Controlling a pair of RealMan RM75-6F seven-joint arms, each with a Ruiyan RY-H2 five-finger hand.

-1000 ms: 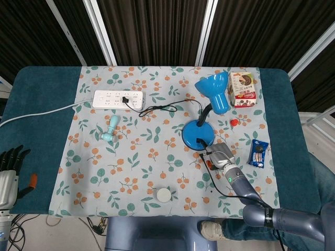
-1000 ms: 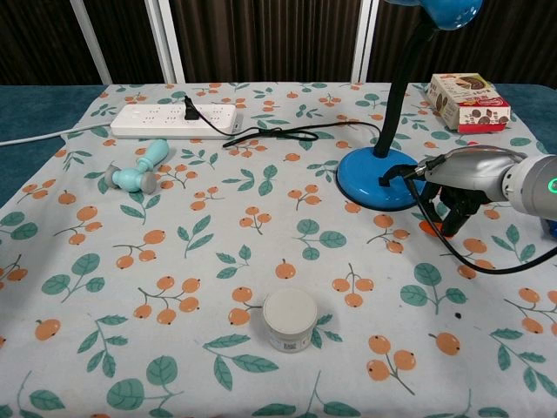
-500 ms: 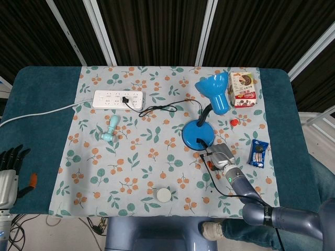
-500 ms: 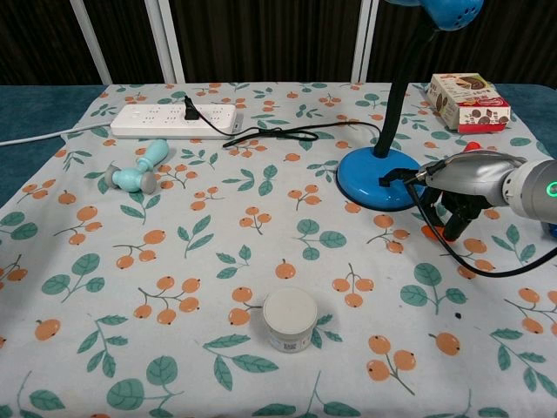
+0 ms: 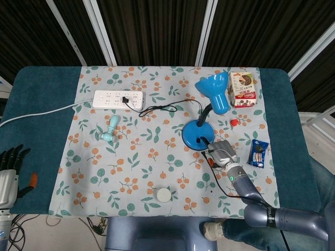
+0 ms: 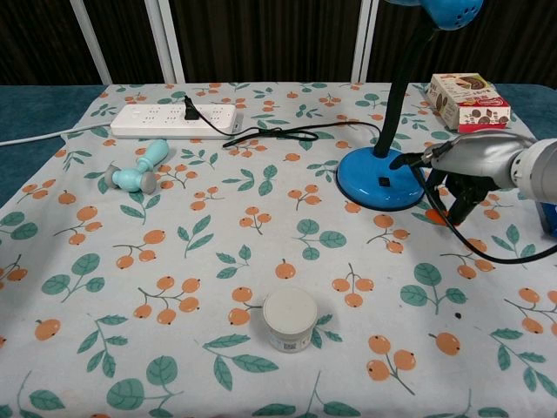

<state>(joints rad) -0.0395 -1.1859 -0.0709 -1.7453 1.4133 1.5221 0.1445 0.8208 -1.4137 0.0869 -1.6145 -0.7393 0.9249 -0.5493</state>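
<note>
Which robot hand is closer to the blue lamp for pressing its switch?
The right robot hand. It hovers beside the blue lamp base, while the left robot hand sits far away at the table edge.

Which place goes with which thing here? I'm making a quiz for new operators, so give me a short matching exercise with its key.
Things:
1. power strip
2. white jar
3. snack box
4. right hand

Places:
A. far right corner of the cloth
B. beside the blue lamp base
C. far left part of the cloth, a black plug in it
D. near edge of the cloth, middle

Pairs: 1-C, 2-D, 3-A, 4-B
</note>
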